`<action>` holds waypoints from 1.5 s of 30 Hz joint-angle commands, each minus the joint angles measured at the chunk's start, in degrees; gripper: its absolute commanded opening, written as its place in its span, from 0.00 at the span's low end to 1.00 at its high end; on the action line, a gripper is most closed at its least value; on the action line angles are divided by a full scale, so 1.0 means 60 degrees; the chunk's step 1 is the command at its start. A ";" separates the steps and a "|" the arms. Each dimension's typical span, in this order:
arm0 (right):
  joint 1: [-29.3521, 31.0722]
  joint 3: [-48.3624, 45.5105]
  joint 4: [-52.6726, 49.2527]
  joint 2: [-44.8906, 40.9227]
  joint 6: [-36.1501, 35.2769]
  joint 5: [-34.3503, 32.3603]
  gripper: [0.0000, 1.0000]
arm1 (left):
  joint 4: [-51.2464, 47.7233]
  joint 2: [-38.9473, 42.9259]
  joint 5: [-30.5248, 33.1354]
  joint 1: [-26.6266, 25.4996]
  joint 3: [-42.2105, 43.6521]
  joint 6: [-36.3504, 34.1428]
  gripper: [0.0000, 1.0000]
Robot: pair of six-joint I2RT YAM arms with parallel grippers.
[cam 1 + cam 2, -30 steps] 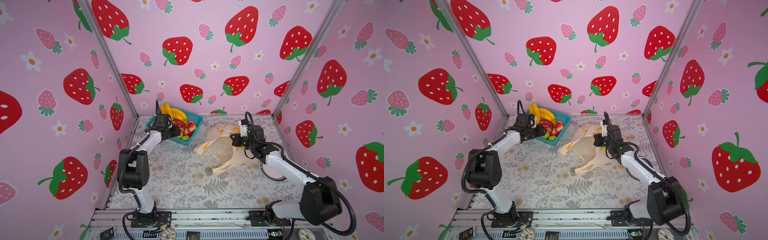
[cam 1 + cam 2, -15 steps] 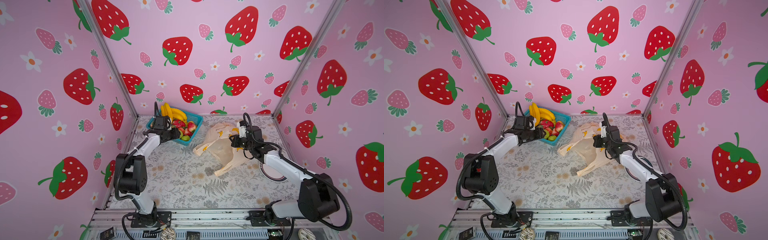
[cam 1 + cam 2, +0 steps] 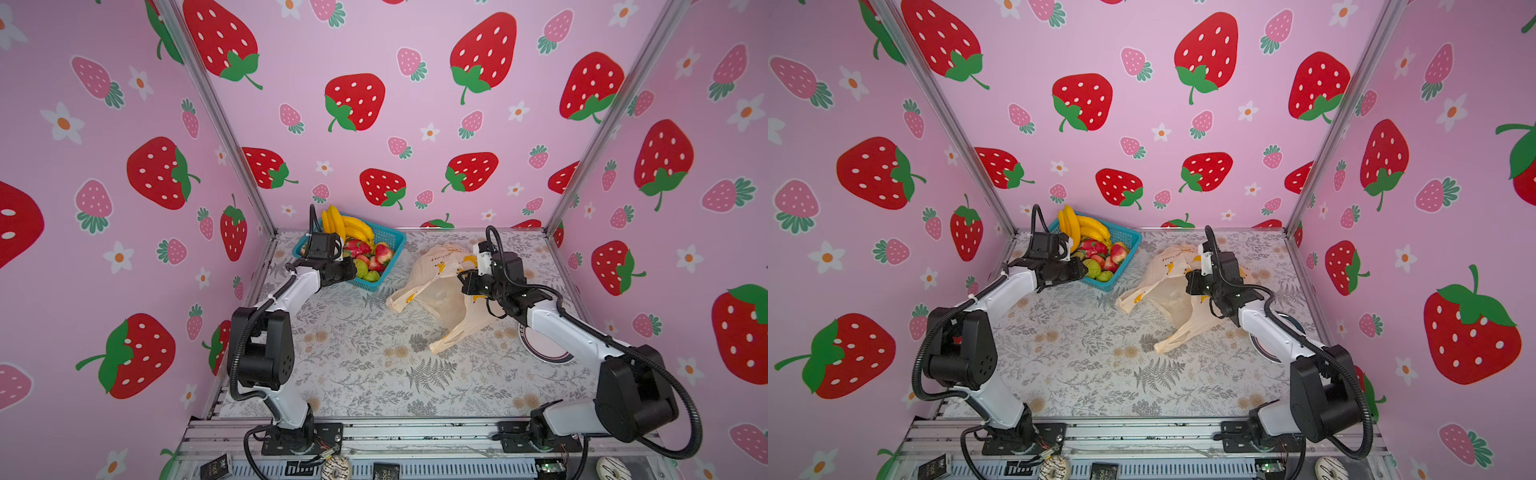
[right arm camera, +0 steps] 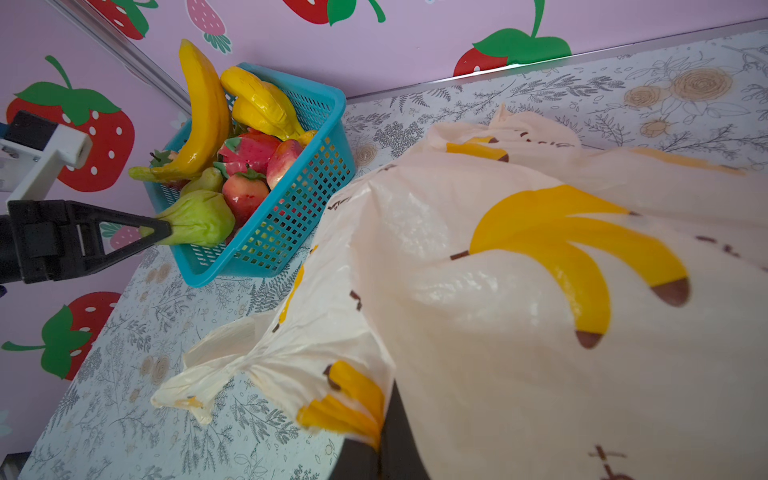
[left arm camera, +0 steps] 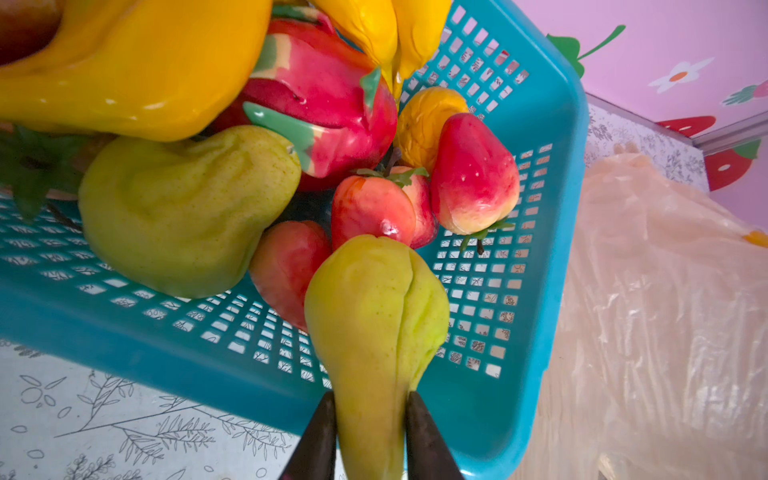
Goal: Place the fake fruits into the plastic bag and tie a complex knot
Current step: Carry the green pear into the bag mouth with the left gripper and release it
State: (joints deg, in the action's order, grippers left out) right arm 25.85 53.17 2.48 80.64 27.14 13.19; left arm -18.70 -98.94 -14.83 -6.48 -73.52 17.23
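Observation:
The fake fruits (image 3: 365, 249) fill a teal mesh basket at the back left: bananas, a dragon fruit, red strawberries and green pears. My left gripper (image 5: 371, 415) is closing on the narrow end of one green pear (image 5: 374, 299) at the basket's near corner, and the pear (image 4: 199, 216) still leans on the basket's rim. In both top views the plastic bag (image 3: 436, 291) (image 3: 1167, 295) lies crumpled at centre right. My right gripper (image 4: 380, 449) is shut on a fold of the bag (image 4: 498, 291), holding it slightly raised. No knot shows.
The teal basket (image 3: 397, 240) stands against the back wall near the left corner. A round pink-and-black disc (image 3: 544, 351) lies under my right arm. Pink walls close off three sides. Two doughnuts (image 3: 334, 467) (image 3: 613, 469) rest on the front rail.
My left jaws are closing from wide apart onto the green pear's neck. My right gripper has stayed almost in place with the bag.

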 commanded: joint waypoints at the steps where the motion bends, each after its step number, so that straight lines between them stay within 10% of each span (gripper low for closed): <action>1: 0.0014 -0.0127 0.0129 0.0006 0.0061 0.0055 0.00 | -0.0145 0.0149 -0.0158 0.0026 -0.0072 -0.0004 0.23; 14: -0.0391 0.0188 -0.0148 -0.0142 0.0237 0.0041 0.00 | 0.1133 0.4407 0.0027 -0.0932 0.2949 0.1311 0.17; 21: -0.0569 0.0600 -0.0333 0.0124 0.0323 0.0843 0.00 | 0.1948 0.7387 0.0307 -0.4465 0.4606 0.1574 0.17; 29: -0.0547 0.0620 -0.0349 -0.0660 0.1187 0.2134 0.00 | 0.2569 0.6433 0.1868 -0.7216 0.4713 0.1440 0.16; 45: 0.0726 -0.0931 0.0706 -0.2151 0.2820 0.2866 0.00 | 0.3448 0.3413 0.4040 -0.7623 0.3293 0.1270 0.15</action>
State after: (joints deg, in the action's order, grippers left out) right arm 29.36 48.90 2.98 69.82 40.03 27.83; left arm -1.83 -76.73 5.80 -52.03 -51.05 25.10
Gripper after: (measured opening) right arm 0.047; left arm 0.174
